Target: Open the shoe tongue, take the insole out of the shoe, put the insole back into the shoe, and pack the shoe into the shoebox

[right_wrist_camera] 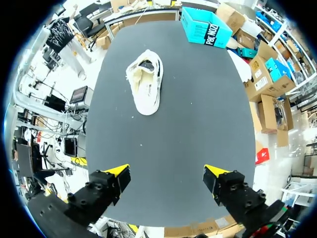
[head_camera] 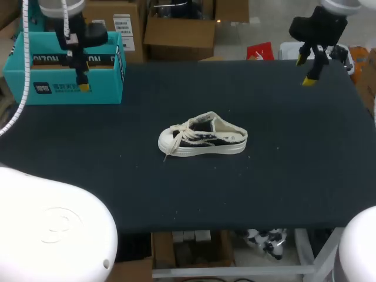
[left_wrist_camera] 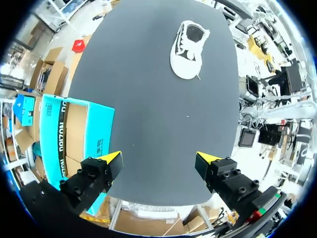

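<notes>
In the middle of the table [head_camera: 282,176], the shoe [head_camera: 202,140] is sitting upright on its white sole, toe pointing toward my left side and heel toward my right. Dark upper, pale trim, white laces [head_camera: 176,132] bunching over the front, with one end trailing off past the toe onto the table. Nothing is touching it. In the left wrist view the shoe [left_wrist_camera: 188,49] is lying well ahead of the fingers. It's the same in the right wrist view, where the shoe [right_wrist_camera: 145,82] is sitting far ahead.

The shoebox [head_camera: 61,76] is standing at the far left corner of the table, well apart from the shoe. It's teal outside, with its top open and brown card showing inside. In the right wrist view the shoebox [right_wrist_camera: 205,26] is showing at the far end of the table, beyond the shoe.

I'm holding my left gripper [head_camera: 84,86] above the near side of the box, carrying nothing. From its wrist, the left gripper [left_wrist_camera: 158,161] is showing its jaws standing wide, with the shoebox [left_wrist_camera: 74,134] beside and under one finger.

My right gripper [head_camera: 305,70] is hanging over the far right part of the table, well away from the shoe. From its wrist, the right gripper [right_wrist_camera: 163,173] is also spreading its jaws wide, with only bare table between them.
</notes>
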Motion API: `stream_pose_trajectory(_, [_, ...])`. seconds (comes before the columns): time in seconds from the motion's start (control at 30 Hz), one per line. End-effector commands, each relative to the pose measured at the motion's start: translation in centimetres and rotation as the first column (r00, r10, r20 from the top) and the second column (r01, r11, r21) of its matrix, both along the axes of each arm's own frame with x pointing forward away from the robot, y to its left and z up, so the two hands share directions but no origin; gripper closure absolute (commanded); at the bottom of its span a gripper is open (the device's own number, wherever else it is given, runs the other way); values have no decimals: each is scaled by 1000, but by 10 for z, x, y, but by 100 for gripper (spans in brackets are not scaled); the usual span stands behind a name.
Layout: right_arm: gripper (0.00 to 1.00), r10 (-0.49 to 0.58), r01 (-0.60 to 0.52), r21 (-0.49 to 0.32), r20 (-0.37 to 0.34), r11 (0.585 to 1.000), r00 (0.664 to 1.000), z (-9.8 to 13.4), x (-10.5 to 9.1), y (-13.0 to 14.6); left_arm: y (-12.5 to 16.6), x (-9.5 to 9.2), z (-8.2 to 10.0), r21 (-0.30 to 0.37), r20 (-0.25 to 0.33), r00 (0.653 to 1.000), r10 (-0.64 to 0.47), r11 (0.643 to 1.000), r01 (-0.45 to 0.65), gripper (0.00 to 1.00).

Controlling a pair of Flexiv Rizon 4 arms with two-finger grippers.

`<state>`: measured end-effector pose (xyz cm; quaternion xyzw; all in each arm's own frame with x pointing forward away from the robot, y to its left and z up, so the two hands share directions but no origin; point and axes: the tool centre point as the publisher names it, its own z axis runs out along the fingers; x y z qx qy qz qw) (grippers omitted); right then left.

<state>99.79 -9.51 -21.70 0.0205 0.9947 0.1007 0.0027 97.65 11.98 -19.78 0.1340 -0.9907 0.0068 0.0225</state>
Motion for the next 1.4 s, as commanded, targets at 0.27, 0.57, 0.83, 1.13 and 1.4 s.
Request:
stream_pose_trajectory(0.27, [0, -54, 29, 281, 81, 959, 995, -64, -33, 45, -31, -14, -23, 9, -131, 808, 574, 816, -578, 0])
stream_pose_trajectory(0.57, [0, -50, 22, 393, 60, 919, 997, -88, -37, 69, -56, -24, -34, 131, -103, 697, 709, 705, -697, 0])
stream_pose_trajectory(0.83, [0, -50, 22, 393, 60, 919, 997, -88, -37, 69, -56, -24, -34, 131, -103, 697, 709, 705, -697, 0])
stream_pose_trajectory(1.13, [0, -32, 37, 439, -19, 898, 999, -121, -31, 84, -102, -45, -43, 136, -76, 477, 876, 483, -865, 0])
stream_pose_trajectory(1.4, [0, -34, 73, 489, -88, 869, 996, -161, -40, 100, -133, -62, -49, 78, -60, 261, 963, 266, -961, 0])
